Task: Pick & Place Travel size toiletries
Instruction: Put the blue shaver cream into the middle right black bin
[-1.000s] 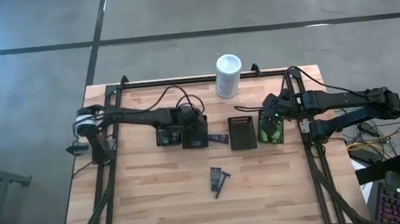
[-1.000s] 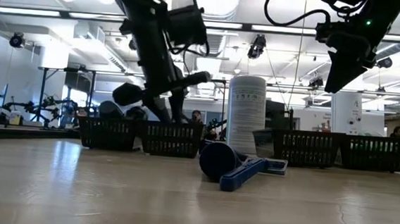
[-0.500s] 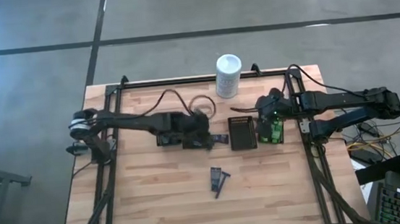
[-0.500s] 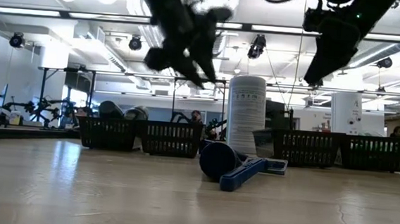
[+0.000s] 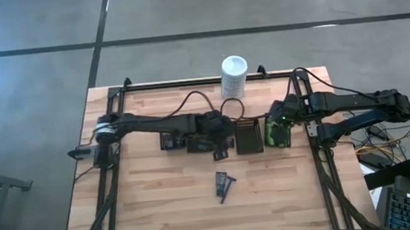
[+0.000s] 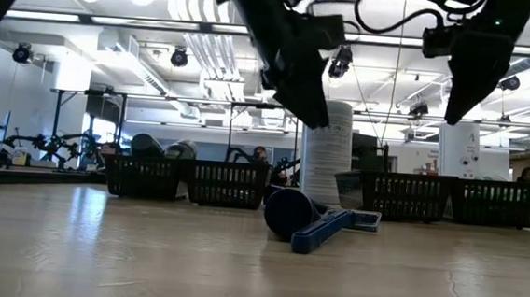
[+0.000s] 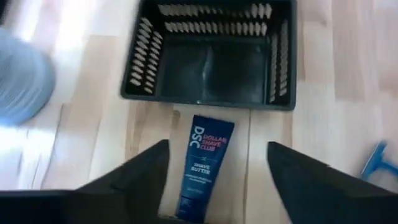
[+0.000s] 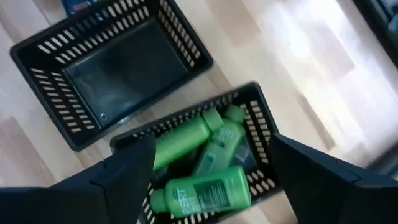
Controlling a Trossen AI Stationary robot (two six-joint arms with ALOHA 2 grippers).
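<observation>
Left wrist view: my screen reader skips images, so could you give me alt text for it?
A dark blue tube of shave butter lies flat on the wooden table, between the open fingers of the left gripper. Just beyond the tube sits an empty black slotted basket, and a blue razor shows at the picture's edge.

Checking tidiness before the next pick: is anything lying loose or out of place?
Yes. A blue shave-butter tube lies flat on the wood beside the empty black basket, and blue razors lie loose nearer the table's front. The green bottles sit inside their basket.
</observation>
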